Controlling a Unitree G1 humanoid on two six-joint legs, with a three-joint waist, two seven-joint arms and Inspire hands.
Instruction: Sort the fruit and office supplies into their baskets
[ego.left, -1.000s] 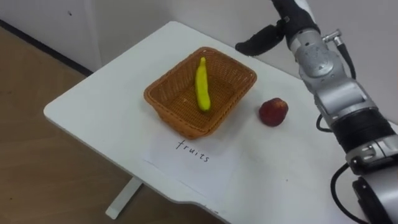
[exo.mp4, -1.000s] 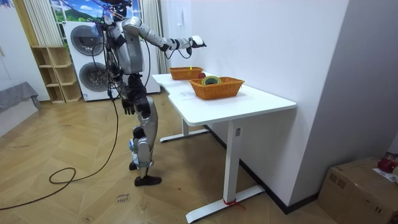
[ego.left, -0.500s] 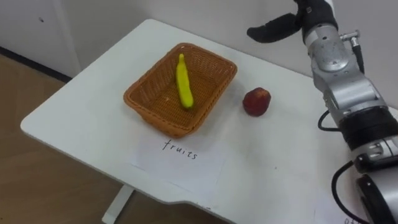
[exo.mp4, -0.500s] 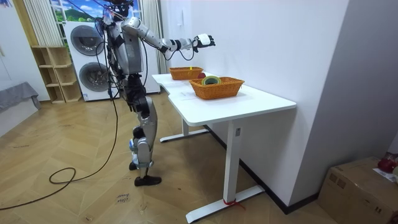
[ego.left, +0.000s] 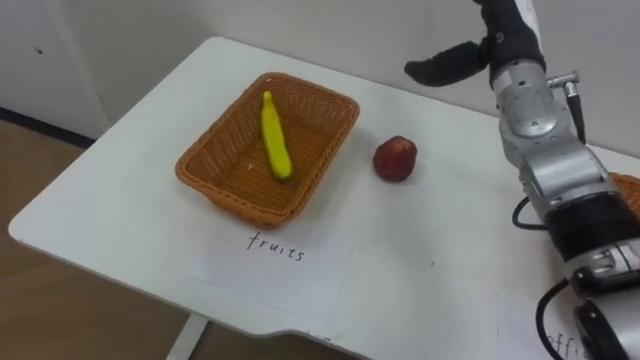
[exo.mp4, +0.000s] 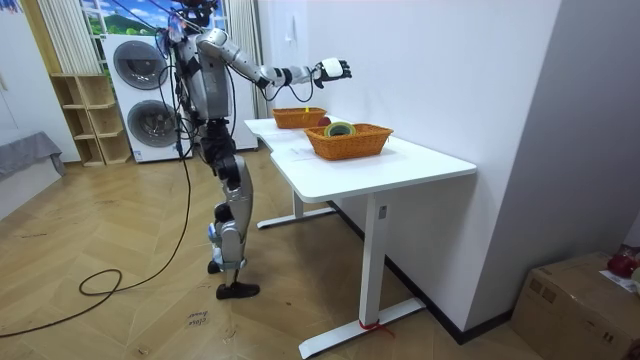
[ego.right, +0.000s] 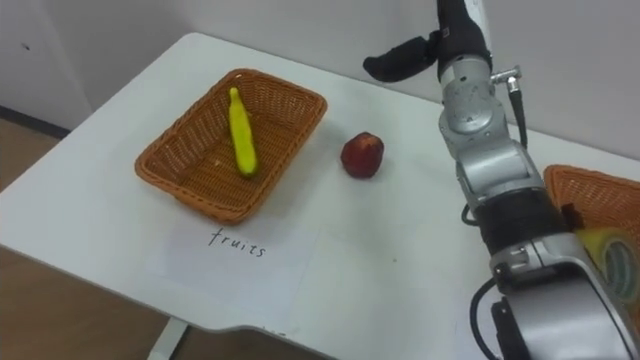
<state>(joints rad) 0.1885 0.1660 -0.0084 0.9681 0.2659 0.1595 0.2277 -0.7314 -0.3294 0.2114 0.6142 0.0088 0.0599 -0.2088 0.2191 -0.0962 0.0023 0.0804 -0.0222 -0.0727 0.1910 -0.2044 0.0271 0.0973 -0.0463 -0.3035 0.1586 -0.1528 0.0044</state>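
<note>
A wicker fruit basket (ego.left: 215, 170) stands at the table's far left with a yellow banana (ego.left: 273, 137) lying in it. Just right of it a red apple (ego.left: 395, 158) rests on the white table (ego.left: 430, 260). My right hand (ego.left: 450, 68) hovers open and empty above the table's far edge, up and to the right of the apple. A second wicker basket (ego.right: 590, 195) at the right holds a roll of tape (ego.right: 612, 256). In the room view my left hand (exo.mp4: 214, 152) hangs by my hip.
A paper sheet with a handwritten label (ego.left: 275, 248) lies in front of the fruit basket. A wall runs close behind the table. In the room view I stand at the table's long side, with shelves (exo.mp4: 85, 115) and washing machines (exo.mp4: 135, 75) behind me.
My right arm has lifted and reached farther out over the table, hand still open. The head view has shifted right, so basket and apple sit more to the left in the picture.
</note>
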